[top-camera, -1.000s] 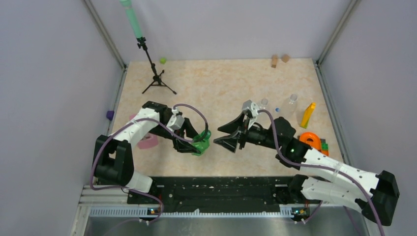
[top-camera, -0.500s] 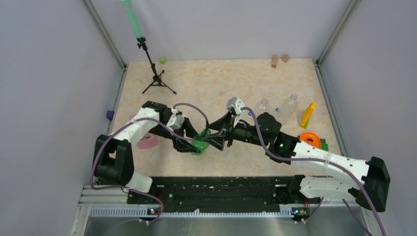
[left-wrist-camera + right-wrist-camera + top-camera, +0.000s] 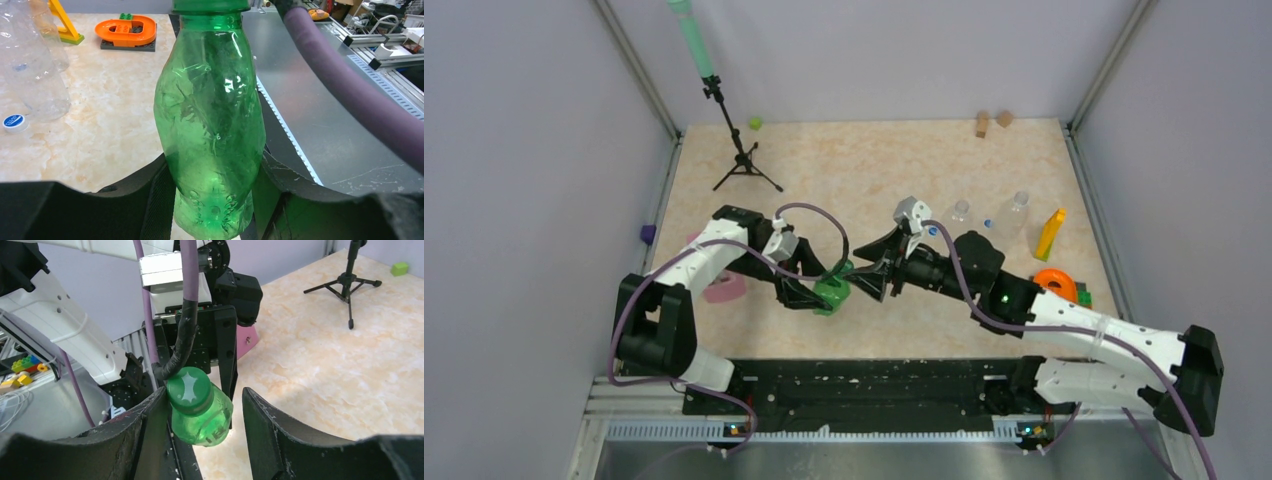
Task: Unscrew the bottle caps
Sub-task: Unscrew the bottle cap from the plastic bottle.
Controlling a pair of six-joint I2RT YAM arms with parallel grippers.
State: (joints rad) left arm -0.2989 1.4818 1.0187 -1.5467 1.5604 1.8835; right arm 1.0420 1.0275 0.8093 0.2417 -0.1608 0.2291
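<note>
Left gripper point(image 3: 212, 195) is clamped across the lower body of the translucent green plastic bottle point(image 3: 210, 130). It holds the bottle over the front middle of the table point(image 3: 874, 170) with the neck tipped toward the other arm, presumably as a vise so the body can't spin. Right gripper point(image 3: 204, 400) straddles the dark green round screw cap point(image 3: 189, 390) with jaws apart: one finger is at the cap's rim, with a clear gap on the other side, so there's no grip yet. Cap looks seated on the neck; I'd say open wider next and back away.
</note>
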